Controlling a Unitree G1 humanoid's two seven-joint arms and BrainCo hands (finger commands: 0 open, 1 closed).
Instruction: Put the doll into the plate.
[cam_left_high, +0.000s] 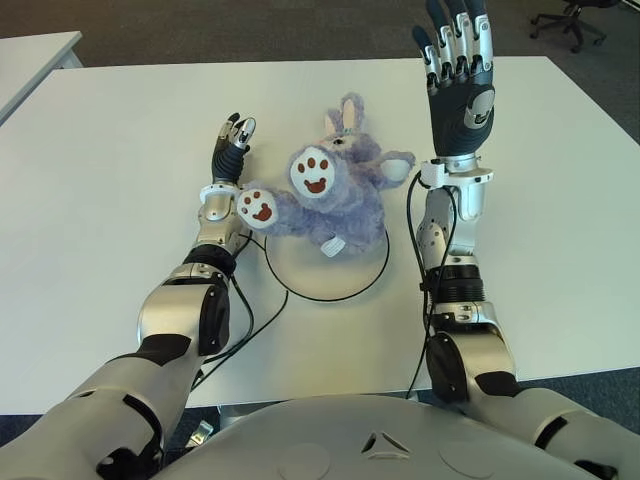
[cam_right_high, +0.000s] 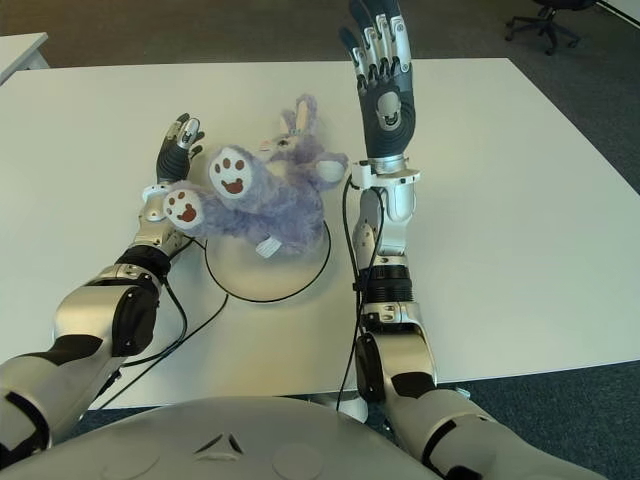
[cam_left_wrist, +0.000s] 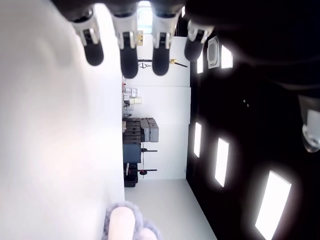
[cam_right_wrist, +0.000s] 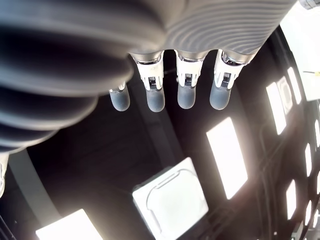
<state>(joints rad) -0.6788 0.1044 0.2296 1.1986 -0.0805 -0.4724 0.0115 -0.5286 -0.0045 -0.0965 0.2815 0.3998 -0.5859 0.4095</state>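
Doll (cam_left_high: 325, 185) lying on the plate (cam_left_high: 372, 281), left hand (cam_left_high: 232, 145) beside it, seemingly empty, right hand (cam_left_high: 458, 62) raised, fingers extending, wrist views showing ceiling.

The doll (cam_left_high: 335, 190) is lilac-purple plush with white foot pads bearing dark red paw prints and pale pink inner ears. The plate (cam_left_high: 345, 283) is white with a thin black rim, on a white table (cam_left_high: 120, 180). Both hands' fingers (cam_left_high: 455, 40) look dark blue-black with silver joints, possibly grey-tipped
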